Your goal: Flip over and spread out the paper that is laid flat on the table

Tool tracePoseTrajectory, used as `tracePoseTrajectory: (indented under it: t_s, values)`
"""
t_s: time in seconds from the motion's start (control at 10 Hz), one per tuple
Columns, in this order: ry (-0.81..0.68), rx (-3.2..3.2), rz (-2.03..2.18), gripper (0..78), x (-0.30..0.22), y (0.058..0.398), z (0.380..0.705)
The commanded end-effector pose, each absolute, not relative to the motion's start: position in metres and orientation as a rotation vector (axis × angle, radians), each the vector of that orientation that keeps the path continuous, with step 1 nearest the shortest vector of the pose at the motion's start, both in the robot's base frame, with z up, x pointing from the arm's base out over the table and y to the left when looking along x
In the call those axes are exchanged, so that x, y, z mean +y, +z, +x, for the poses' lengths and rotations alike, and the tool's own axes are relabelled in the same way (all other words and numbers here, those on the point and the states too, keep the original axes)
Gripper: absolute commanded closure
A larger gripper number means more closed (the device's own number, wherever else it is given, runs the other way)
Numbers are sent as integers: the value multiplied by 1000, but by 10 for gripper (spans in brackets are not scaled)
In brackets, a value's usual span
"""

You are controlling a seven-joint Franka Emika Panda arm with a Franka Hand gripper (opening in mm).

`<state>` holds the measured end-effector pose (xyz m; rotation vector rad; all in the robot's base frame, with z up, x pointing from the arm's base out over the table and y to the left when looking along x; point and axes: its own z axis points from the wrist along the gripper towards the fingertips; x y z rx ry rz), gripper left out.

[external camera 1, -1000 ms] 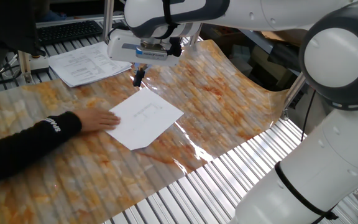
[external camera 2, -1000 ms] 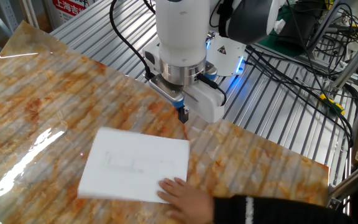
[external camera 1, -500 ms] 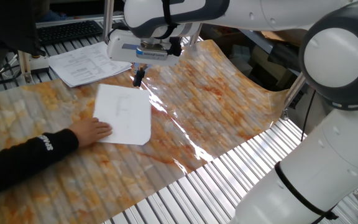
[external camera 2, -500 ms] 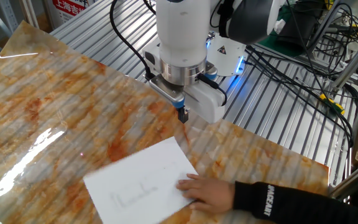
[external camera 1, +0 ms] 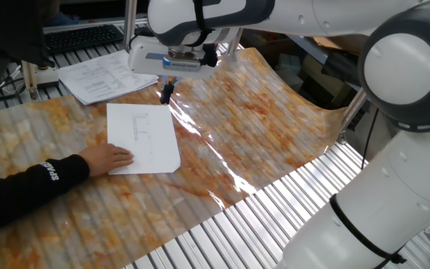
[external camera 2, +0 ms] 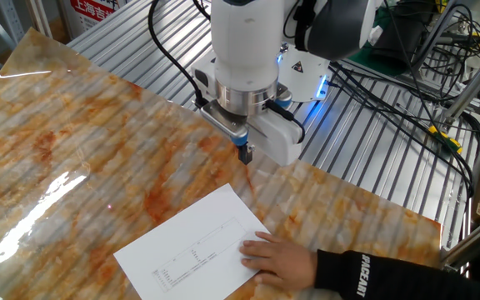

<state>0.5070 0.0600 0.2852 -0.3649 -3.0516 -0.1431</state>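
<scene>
— Item, location? Paper (external camera 1: 143, 138), flat on worktop (external camera 1: 275, 127), printed face up, person's hand (external camera 1: 109, 158) resting on near edge.

— Pincer (external camera 1: 166, 93)? Hovering just beyond far right corner, apart; empty, jaws shut.

— Handling note? Probably best: pinch one free corner low, peel slowly, avoid creasing.

The table (external camera 1: 290, 202) shows bare silver metal slats, ribbed and faintly shiny. Over it lies a glossy, wavy plastic sheet (external camera 1: 275, 119) marbled orange and grey, catching white glare. The paper (external camera 2: 194, 246) is thin, matt white, smooth, with faint print. The arm (external camera 1: 409, 149) has smooth white plastic shells with a soft sheen. A black cloth sleeve (external camera 1: 21, 187) looks matt.
</scene>
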Motion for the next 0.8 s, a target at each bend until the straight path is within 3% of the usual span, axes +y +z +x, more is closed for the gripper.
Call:
tracePoseTrajectory:
  t_s: [0.1, 0.8]
  values:
    - [-141, -3045, -363, 776, 60, 286, 508]
    - [-74, -3052, -354, 776, 59, 275, 504]
